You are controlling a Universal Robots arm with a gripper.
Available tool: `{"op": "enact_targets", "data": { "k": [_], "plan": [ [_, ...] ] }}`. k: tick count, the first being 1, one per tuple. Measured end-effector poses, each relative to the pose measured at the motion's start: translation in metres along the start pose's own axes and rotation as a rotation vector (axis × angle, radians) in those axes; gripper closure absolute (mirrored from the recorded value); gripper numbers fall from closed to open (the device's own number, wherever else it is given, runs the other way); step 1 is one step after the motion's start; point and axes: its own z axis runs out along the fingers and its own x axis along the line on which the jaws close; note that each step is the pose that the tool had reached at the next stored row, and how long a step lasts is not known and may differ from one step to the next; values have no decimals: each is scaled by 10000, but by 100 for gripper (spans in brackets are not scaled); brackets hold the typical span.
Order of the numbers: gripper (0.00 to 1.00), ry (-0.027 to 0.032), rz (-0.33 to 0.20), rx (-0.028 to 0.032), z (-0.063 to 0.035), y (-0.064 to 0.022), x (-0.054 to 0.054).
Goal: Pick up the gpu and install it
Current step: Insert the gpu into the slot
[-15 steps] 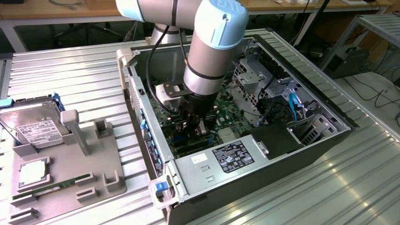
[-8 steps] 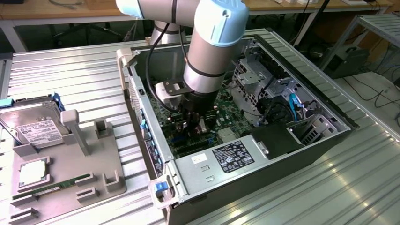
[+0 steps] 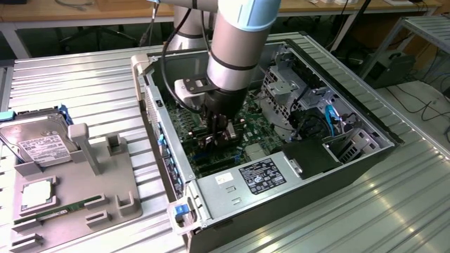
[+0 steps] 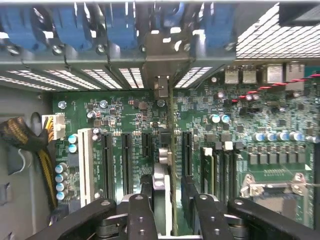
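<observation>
The gpu [image 4: 167, 165] is standing on edge between the jaws, seen end-on in the wrist view as a thin vertical strip running from the fingertips toward the case's rear wall. Its long axis is lying along the motherboard's expansion slots [image 4: 125, 160], parallel to them, and its bracket end is pointing at the slotted rear panel [image 4: 165, 85]. The card is sitting directly below the gripper [image 4: 167, 192], in line with it, so the one relation that matters is straight down: card edge over a slot. Whether the edge is already seated in the slot I cannot tell.

The jaws are standing roughly half open and are not yet clamping the card by its two flat faces; one dark finger [image 4: 142, 192] is standing on each side.

In the exterior view the single arm [image 3: 235, 47] is reaching down into the open computer case [image 3: 365, 158], with the gripper [image 3: 223, 132] low over the green motherboard [image 3: 260, 124].

Counting: one arm, one gpu, one case, about four long dark slots beside the card. On the tabletop [image 3: 84, 79] to the exterior view's left, one grey parts tray [image 3: 105, 179] is carrying one hard drive [image 3: 39, 142], one processor [image 3: 37, 194] and one memory stick [image 3: 60, 210].
</observation>
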Motion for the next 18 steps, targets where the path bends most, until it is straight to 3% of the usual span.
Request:
{"op": "enact_targets", "data": {
  "k": [2, 10, 18],
  "plan": [
    [64, 0, -21, 90, -80, 3, -16],
    [64, -3, -56, 287, -218, 7, -39],
    [64, -3, -73, 536, -368, 13, -57]
  ]
}}
